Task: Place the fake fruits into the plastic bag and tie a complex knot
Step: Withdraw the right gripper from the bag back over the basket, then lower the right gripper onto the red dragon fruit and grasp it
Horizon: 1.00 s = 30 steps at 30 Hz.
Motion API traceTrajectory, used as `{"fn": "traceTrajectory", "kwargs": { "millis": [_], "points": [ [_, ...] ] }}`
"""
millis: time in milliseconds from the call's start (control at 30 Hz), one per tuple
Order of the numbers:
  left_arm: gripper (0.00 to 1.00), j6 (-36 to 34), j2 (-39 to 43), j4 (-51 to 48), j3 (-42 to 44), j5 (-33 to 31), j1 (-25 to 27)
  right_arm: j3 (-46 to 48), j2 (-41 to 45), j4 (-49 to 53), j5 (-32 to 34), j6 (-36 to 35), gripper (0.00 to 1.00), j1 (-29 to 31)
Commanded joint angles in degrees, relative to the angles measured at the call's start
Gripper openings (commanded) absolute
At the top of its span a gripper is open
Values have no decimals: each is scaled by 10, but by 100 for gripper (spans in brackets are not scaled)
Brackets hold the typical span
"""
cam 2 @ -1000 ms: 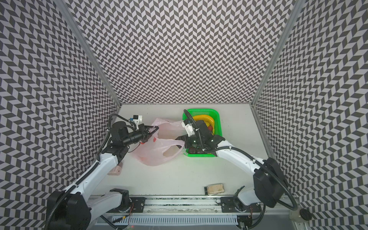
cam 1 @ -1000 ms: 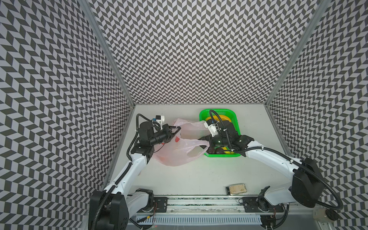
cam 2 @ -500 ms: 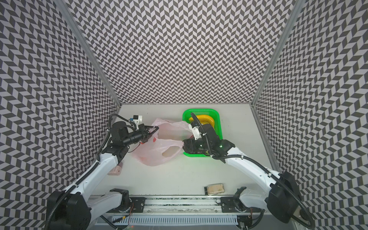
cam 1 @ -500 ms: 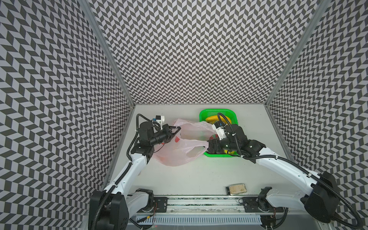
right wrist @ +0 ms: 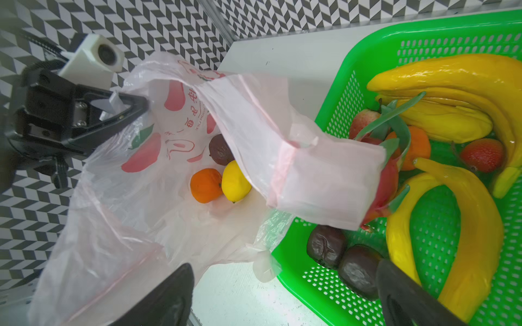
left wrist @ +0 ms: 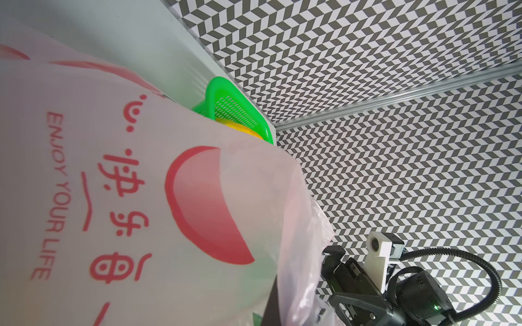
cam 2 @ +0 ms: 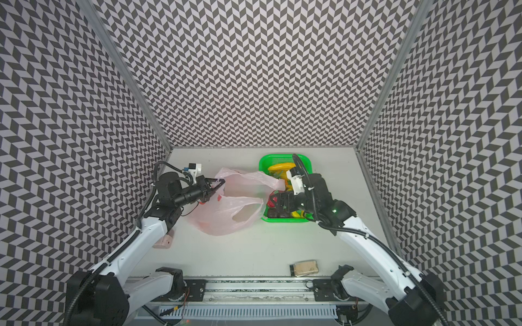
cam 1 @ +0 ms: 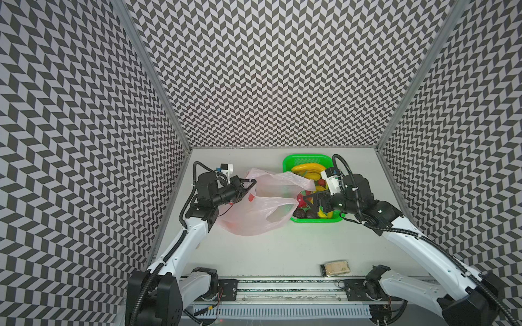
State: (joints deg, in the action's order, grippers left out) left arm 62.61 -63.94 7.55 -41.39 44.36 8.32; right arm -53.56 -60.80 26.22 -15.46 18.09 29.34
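Loading step: left gripper (cam 1: 252, 183) clamps the plastic bag (cam 1: 251, 217) rim, mouth held open beside the green basket (cam 1: 316, 220), while right gripper (cam 1: 306, 199), spread wide and empty, hovers by dark brown fruits (right wrist: 327, 245) in it, next likely needing descent and closure.

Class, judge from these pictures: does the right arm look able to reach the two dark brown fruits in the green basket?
Probably yes: its open fingers hover right at those dark brown fruits, which lie uncovered; the bag's handle drapes over the dragon fruit, not them.

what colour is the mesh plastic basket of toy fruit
Bright green basket, clearest in right wrist view.
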Motion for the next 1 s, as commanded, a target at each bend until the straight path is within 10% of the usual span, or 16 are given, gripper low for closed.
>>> {"fn": "traceTrajectory", "kwargs": {
  "millis": [0, 300, 967],
  "points": [
    [0, -5, 14, -3, -21, -2, -6, 11, 9, 23, -27, -21, 98, -37],
    [0, -4, 17, -1, -21, 7, -19, 0, -48, 64, 56, -50, 96, -68],
    [0, 9, 22, 22, -10, 20, -32, -21, -268, -132, -137, 72, 99, -104]
  ]
}}
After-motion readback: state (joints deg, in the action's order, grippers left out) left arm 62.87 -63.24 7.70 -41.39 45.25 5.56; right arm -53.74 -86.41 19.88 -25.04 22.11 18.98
